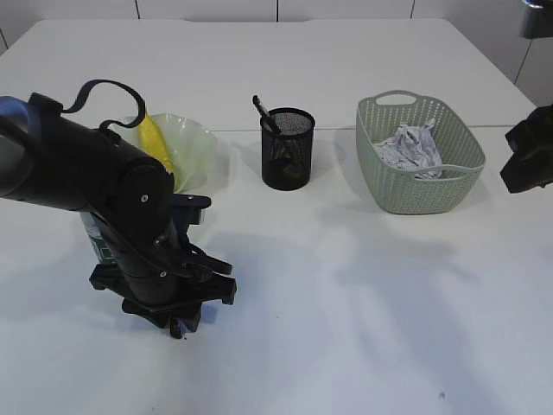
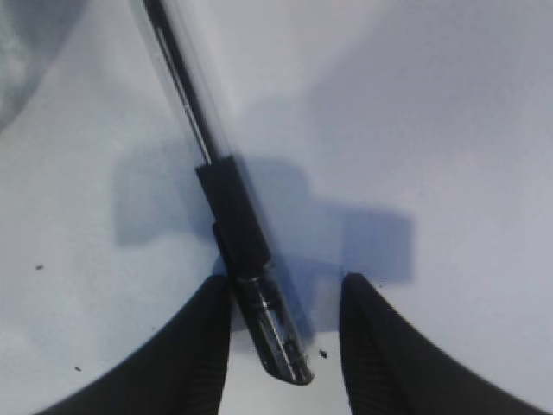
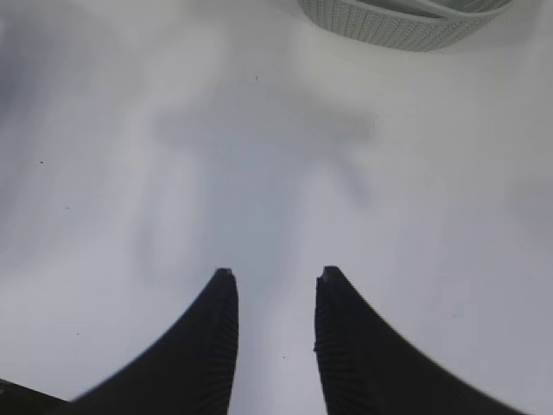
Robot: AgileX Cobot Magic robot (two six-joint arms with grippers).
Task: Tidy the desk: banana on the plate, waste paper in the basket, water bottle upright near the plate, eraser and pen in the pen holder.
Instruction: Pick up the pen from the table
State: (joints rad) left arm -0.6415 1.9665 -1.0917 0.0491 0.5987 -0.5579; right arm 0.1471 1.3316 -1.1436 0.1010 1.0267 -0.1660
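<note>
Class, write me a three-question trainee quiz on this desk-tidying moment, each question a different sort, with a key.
1. True or false: the crumpled paper lies in the basket.
2. What lies between the left gripper's fingers? A) eraser B) pen C) banana
3. Fill in: the banana rests on the ____.

Key: 1 true; 2 B; 3 plate.

No readable text, label, brand, number or sign appears in any of the three views. The pen (image 2: pixel 226 186) lying on the table (image 2: pixel 449 130) carries no legible print on its clear barrel or black grip. A patch of green and white on the bottle (image 1: pixel 97 240) behind the left arm may be a label, but it is too hidden to read.
</note>
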